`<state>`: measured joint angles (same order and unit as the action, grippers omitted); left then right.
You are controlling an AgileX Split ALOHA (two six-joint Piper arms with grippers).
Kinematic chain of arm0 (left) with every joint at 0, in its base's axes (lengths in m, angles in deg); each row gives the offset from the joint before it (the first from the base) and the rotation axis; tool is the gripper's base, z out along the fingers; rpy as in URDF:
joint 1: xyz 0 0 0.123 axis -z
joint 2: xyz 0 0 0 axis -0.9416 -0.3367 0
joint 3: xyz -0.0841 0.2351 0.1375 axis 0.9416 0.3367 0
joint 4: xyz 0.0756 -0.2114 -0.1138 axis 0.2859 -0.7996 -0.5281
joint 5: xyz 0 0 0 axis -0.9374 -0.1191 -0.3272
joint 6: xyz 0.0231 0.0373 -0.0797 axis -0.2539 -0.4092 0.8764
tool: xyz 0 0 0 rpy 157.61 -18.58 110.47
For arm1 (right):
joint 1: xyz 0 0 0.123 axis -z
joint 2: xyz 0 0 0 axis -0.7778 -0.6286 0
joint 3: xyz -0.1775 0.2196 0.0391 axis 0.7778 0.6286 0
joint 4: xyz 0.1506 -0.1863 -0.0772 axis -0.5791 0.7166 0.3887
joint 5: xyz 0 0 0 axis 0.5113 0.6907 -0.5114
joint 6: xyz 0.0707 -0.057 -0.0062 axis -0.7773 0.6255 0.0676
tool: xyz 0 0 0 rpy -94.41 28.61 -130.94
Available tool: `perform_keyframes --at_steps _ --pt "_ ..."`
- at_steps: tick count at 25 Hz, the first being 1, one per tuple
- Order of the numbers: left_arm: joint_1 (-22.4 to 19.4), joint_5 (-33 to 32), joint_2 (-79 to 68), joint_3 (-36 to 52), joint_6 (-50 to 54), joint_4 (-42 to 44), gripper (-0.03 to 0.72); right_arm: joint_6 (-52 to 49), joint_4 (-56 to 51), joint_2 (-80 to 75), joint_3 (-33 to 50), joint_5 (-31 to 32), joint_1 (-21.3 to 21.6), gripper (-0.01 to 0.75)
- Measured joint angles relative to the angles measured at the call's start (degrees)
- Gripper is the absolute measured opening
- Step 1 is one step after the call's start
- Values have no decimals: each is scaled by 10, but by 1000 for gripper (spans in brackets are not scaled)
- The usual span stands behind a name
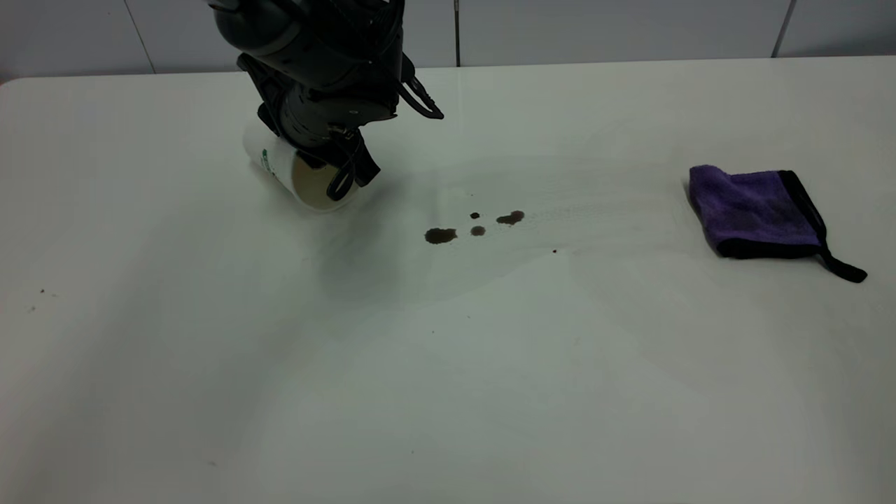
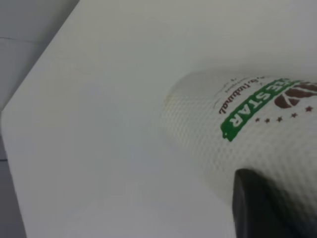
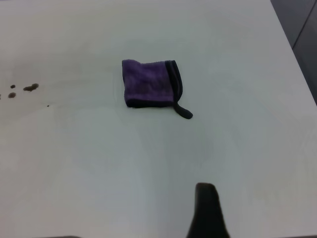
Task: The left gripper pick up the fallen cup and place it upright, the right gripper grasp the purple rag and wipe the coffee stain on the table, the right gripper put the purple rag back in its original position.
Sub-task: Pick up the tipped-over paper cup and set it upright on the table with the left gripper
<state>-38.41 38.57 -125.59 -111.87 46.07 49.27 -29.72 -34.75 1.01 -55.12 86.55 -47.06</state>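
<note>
- Left claw [image 1: 334, 180] is down at the tipped cup [image 1: 294, 175], far left on the bench [image 1: 448, 392]; whether it grips, I cannot tell.
- Coffee stain [image 1: 476, 227] sits mid-bench.
- Purple rag [image 1: 759, 213] lies far right.
- Right claw [image 3: 207, 210] hangs well back from the rag, open.

left arm [image 1: 315, 63]: bulky glossy black housing | looped black cables | left gripper [image 1: 336, 175]: black fingers

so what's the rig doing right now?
The left gripper is down at the cup, which is tilted with its mouth facing the coffee stain; one finger lies against its side. Whether it has a firm grip, I can't tell. The stain is unwiped on the table. The purple rag lies untouched at the right. Of the right gripper, only a fingertip shows, well back from the rag.
</note>
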Motion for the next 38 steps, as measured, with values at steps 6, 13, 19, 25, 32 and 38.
perform_keyframes --at_steps 6,13,19,25,32,38 --pt "-1 20 85 0 -66 -60 9 0 0 0 0 0 0 586" --pt "-50 -2 207 -26 -329 -388 8 0 -2 0 0 0 0 586" --pt "-144 -51 199 -74 -582 -706 8 0 -2 0 0 0 0 586" --pt "-212 -35 148 -77 -635 -829 8 0 -3 0 0 0 0 586" --pt "-223 -29 101 -77 -637 -836 13 0 -3 0 0 0 0 586" --pt "-223 -18 82 -77 -637 -840 31 0 -3 0 0 0 0 586"
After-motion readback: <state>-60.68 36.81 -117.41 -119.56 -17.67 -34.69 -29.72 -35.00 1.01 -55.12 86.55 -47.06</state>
